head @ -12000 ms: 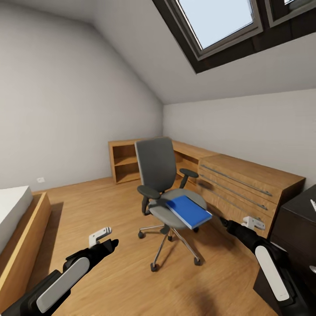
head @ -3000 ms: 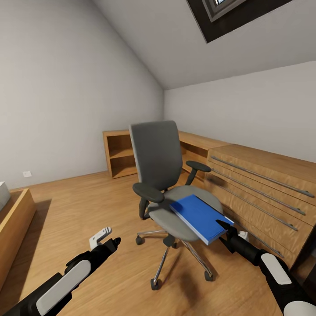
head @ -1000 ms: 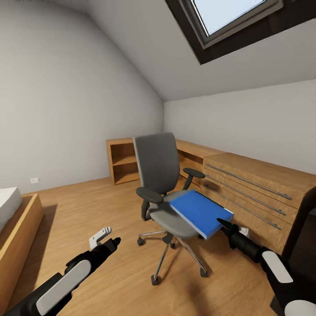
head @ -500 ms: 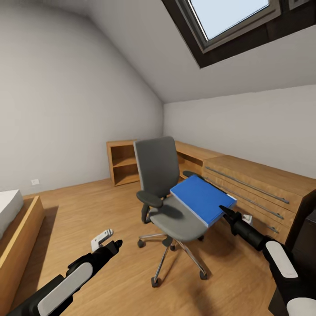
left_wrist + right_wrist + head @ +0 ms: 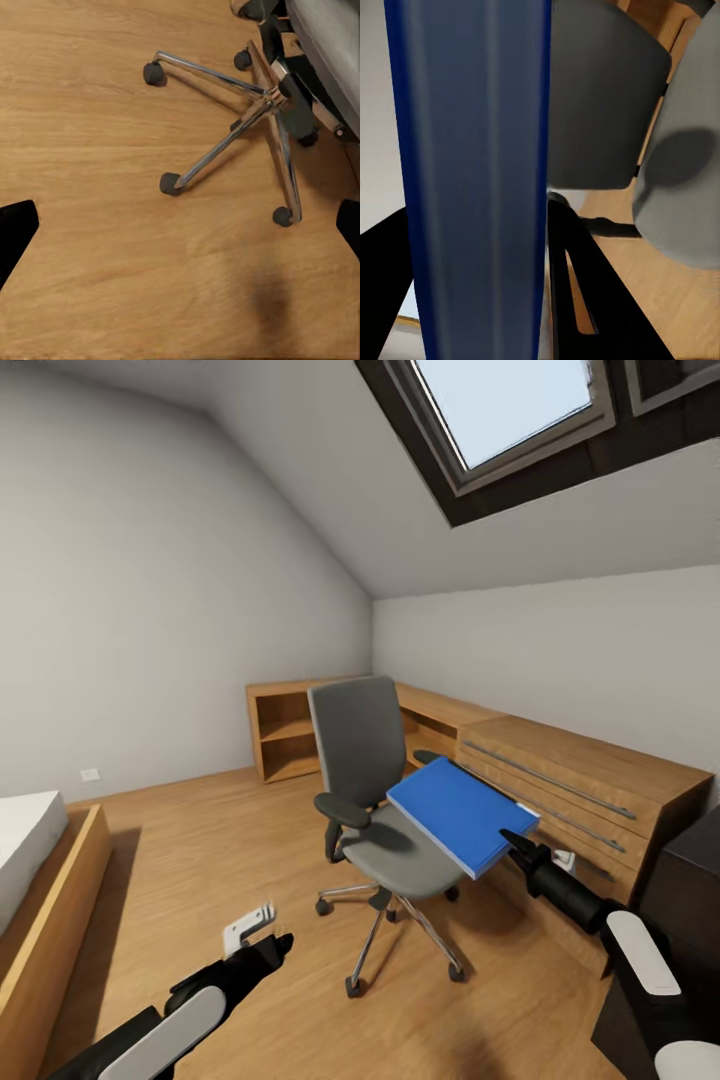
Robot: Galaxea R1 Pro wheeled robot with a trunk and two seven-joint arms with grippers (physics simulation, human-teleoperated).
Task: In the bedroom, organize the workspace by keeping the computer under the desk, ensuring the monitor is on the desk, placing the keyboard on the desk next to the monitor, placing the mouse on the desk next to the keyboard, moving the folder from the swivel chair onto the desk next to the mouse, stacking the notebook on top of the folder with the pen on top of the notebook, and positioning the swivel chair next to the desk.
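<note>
The swivel chair (image 5: 365, 790) stands mid-room, grey seat and back, black armrests, chrome star base (image 5: 259, 112) on castors. The bright-blue folder (image 5: 458, 813) hangs tilted just above the seat's right side, clear of the cushion. My right gripper (image 5: 512, 843) is shut on its near edge; the right wrist view has the folder's edge (image 5: 472, 180) between the black fingers (image 5: 585, 292). My left gripper (image 5: 272, 942) hovers low over the floor in front of the chair, open, with its fingertips (image 5: 16, 232) far apart. A dark corner of the desk (image 5: 690, 870) shows at the right edge.
A light-wood drawer chest (image 5: 575, 785) runs along the right wall behind the chair, and a low open wooden shelf (image 5: 285, 730) stands in the corner. A wood-framed bed (image 5: 45, 880) lies at the left. Light wood floor (image 5: 200, 850) spreads between bed and chair.
The folder lay flat on the seat earlier; my right gripper has taken its edge and raised it off the cushion. The left arm has sunk a little. The camera has shifted.
</note>
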